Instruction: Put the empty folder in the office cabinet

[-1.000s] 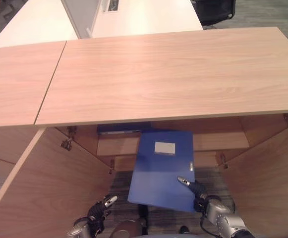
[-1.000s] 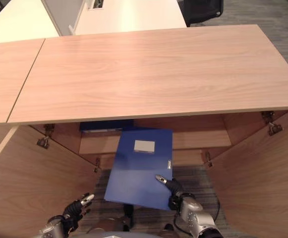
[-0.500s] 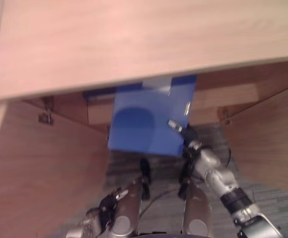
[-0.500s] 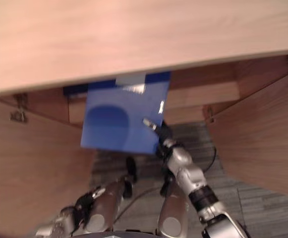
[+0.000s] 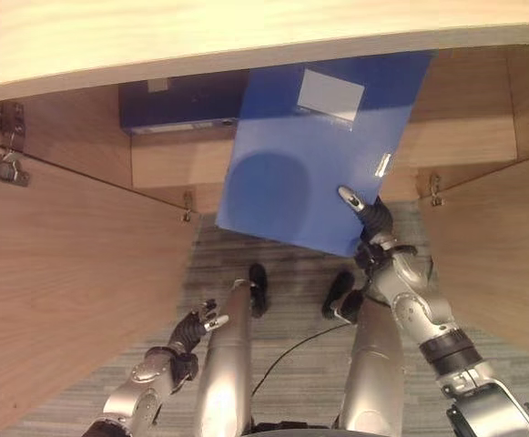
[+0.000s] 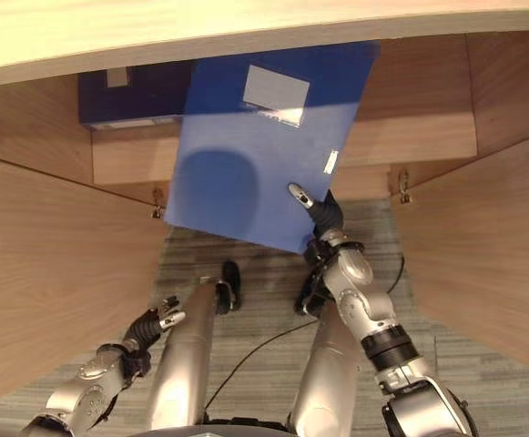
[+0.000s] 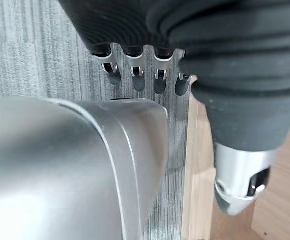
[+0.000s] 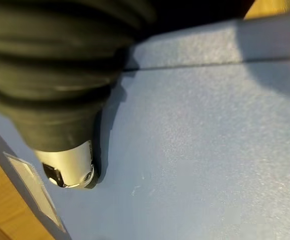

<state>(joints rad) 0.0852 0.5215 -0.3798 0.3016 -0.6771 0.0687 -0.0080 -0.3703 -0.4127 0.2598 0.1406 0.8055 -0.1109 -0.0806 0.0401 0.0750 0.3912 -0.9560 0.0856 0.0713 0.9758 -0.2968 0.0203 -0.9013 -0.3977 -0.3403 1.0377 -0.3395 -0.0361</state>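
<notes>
The right robot hand (image 5: pixel 371 218) is seen at the near right corner of the blue folder (image 5: pixel 314 155), with its thumb laid on the upper face and the folder's edge pinched against the hand. In the right wrist view the thumb (image 8: pixel 67 167) is pressed flat on the blue cover (image 8: pixel 194 150). The folder is held tilted, its far end raised into the open cabinet (image 5: pixel 464 137), just under the wooden top (image 5: pixel 155 41); its near end juts out over the grey carpet (image 5: pixel 282 273). A pale label (image 5: pixel 330 95) is carried on the far part of the cover. A dark blue box file (image 5: pixel 178 105) is seen lying on the cabinet's shelf (image 5: pixel 164 164), left of the folder and just beside it. The cabinet doors (image 5: pixel 73 282) are swung open on both sides. The left robot hand (image 5: pixel 191 330) is held low beside the left door, with fingers loosely relaxed and nothing in its grasp.
</notes>
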